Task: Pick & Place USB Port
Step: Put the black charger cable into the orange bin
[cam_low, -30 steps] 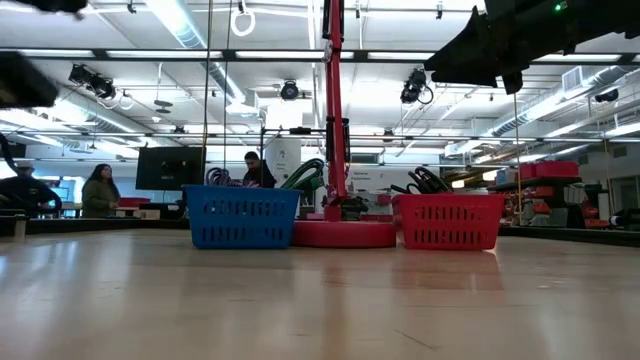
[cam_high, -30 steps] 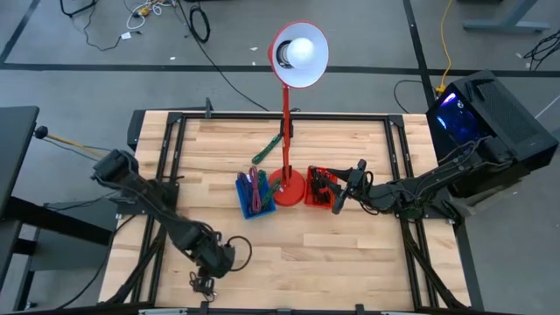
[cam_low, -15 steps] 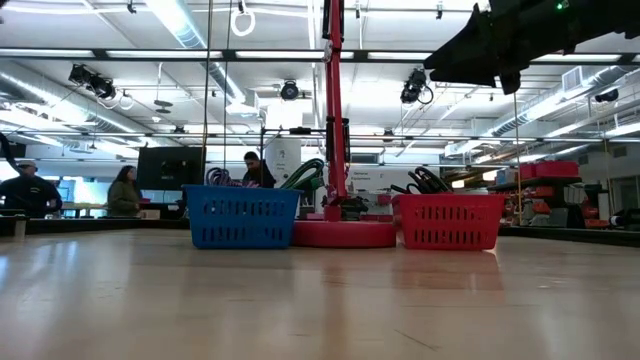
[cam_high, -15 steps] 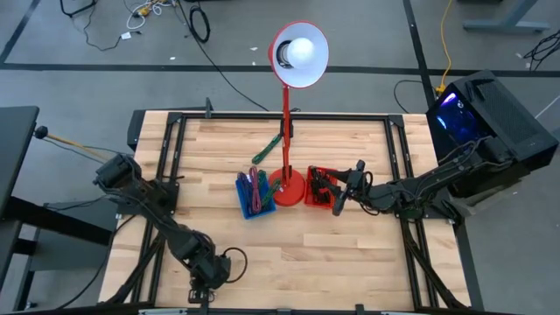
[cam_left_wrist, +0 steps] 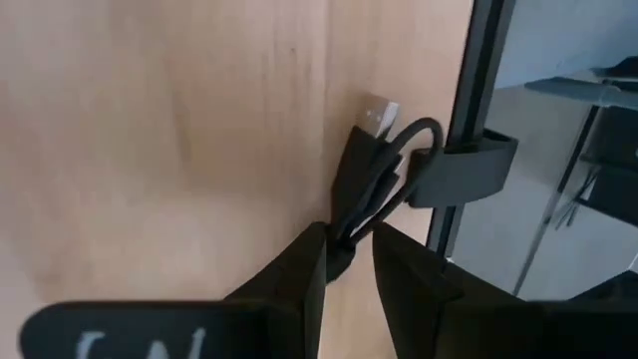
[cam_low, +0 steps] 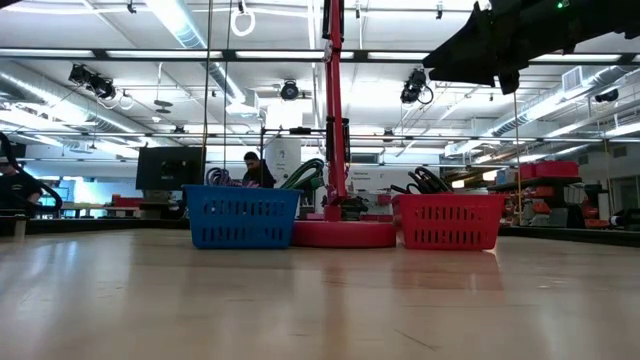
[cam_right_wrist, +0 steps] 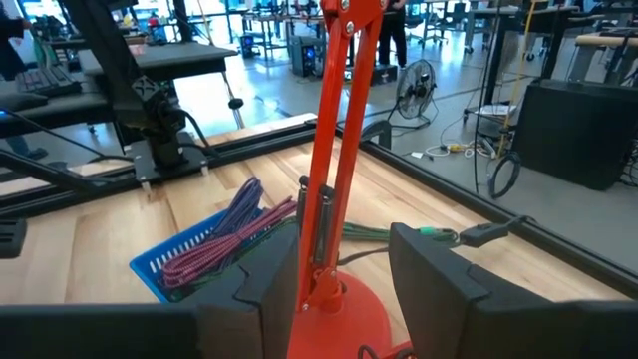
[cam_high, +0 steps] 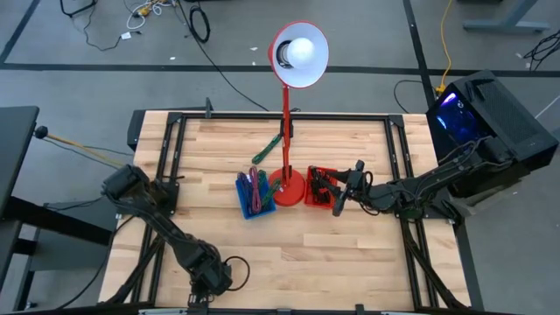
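My own left gripper [cam_left_wrist: 349, 254] is hiding the USB cable's [cam_left_wrist: 367, 179] lower end; the picture's bottom edge is cutting off my fingers.

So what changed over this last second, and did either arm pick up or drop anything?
The left gripper moved down and toward the table's near edge, its fingers closed on a dark USB cable throughout as far as shows. The right gripper stayed over the red basket. The blue basket and red lamp did not move.
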### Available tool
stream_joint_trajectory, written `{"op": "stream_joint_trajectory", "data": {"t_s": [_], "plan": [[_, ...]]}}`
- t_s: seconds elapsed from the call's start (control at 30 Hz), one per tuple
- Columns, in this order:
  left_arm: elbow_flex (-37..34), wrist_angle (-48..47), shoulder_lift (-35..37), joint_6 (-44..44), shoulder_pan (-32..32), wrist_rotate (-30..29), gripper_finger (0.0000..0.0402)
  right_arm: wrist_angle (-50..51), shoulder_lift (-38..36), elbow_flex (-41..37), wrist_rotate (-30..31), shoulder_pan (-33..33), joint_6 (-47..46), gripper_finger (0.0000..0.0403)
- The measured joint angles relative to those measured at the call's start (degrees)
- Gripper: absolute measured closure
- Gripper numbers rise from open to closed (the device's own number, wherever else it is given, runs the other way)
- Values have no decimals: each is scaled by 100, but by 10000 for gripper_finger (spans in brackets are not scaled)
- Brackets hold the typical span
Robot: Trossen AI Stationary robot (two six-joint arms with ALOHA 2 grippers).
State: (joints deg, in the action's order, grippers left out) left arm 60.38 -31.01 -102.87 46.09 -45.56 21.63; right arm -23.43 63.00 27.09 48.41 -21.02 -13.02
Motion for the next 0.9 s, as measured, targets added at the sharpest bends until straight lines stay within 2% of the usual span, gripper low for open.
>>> {"op": "stream_joint_trajectory", "data": {"t_s": [0.3, 0.37, 0.47, 0.67, 0.9], "plan": [[31, 160, -410, -219, -63, 59, 314, -3, 0, 0, -1, -1, 2, 243], [31, 121, -486, -272, -61, 59, 329, 0, 0, 0, -1, -1, 2, 243], [30, 34, -537, -394, -46, 94, 380, 10, 0, 0, -1, 0, 2, 243], [7, -173, -389, -636, 216, 27, 392, 19, 0, 0, -1, -2, 2, 243], [-26, -446, 296, -673, 800, -766, 392, 33, 0, 0, -1, 0, 2, 243]]}}
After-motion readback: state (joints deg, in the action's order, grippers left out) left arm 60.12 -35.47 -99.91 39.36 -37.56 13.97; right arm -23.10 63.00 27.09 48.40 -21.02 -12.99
